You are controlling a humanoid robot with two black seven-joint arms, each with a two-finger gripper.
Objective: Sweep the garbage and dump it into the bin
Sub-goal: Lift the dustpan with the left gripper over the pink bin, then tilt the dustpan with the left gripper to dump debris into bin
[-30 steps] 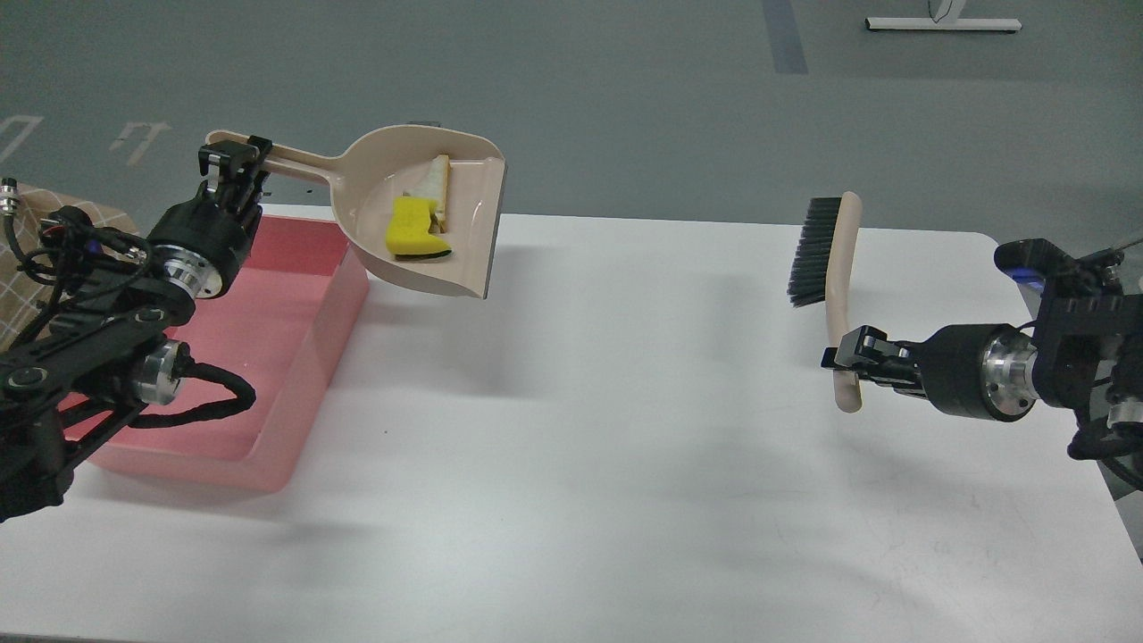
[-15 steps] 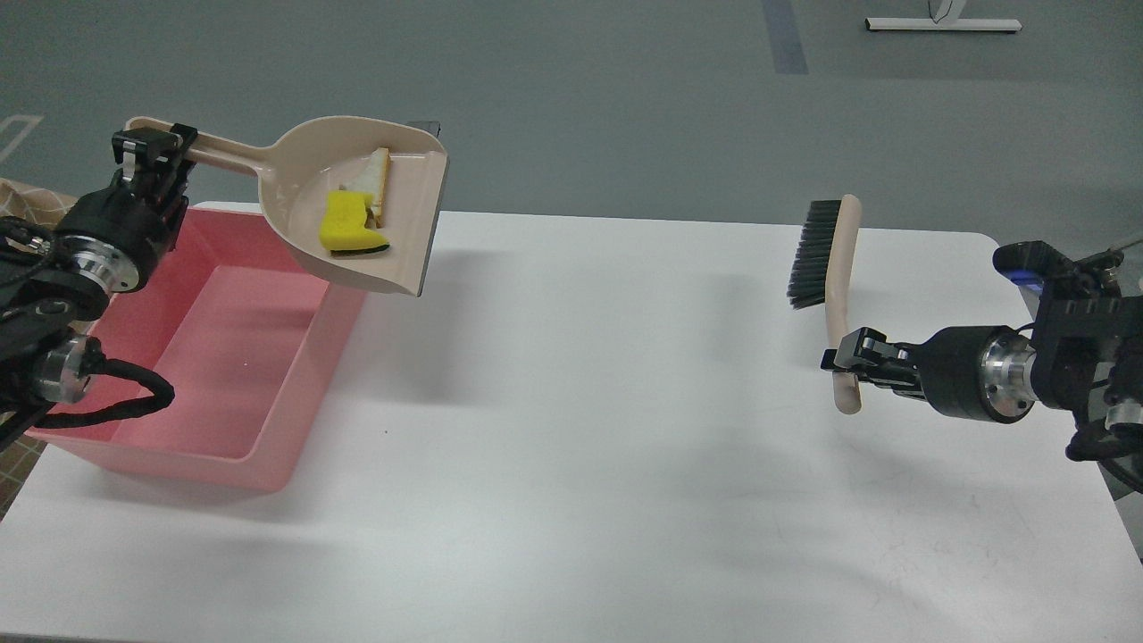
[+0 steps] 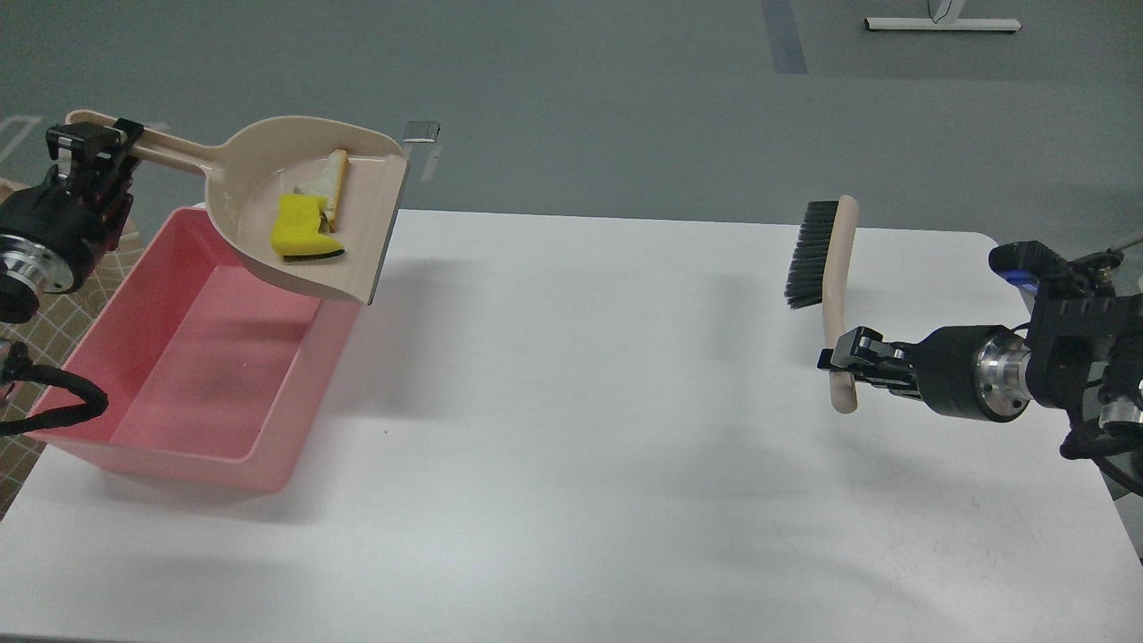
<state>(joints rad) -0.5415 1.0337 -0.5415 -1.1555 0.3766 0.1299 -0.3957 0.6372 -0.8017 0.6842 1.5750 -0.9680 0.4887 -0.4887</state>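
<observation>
My left gripper (image 3: 89, 147) is shut on the long handle of a beige dustpan (image 3: 259, 259) and holds it in the air over the far right part of the pink bin (image 3: 187, 446). In the pan lie the yellow sponge chunk (image 3: 299, 234) and the white bread wedge with brown crust (image 3: 332, 183). The bin stands on the white table (image 3: 580, 429) at the left and looks empty inside. My right gripper (image 3: 844, 362) is shut on the beige handle of a hand brush (image 3: 826, 259) with black bristles, held upright above the table's right side.
The table's right edge and rounded corner lie near my right arm (image 3: 1027, 375). The left arm's black cable (image 3: 54, 411) hangs over the bin's left rim. Grey floor lies beyond the table, with a small metal plate (image 3: 421, 132) on it.
My left gripper has carried the dustpan with both scraps to the left, from beside the bin's right wall to above the bin. The right gripper and brush have barely moved.
</observation>
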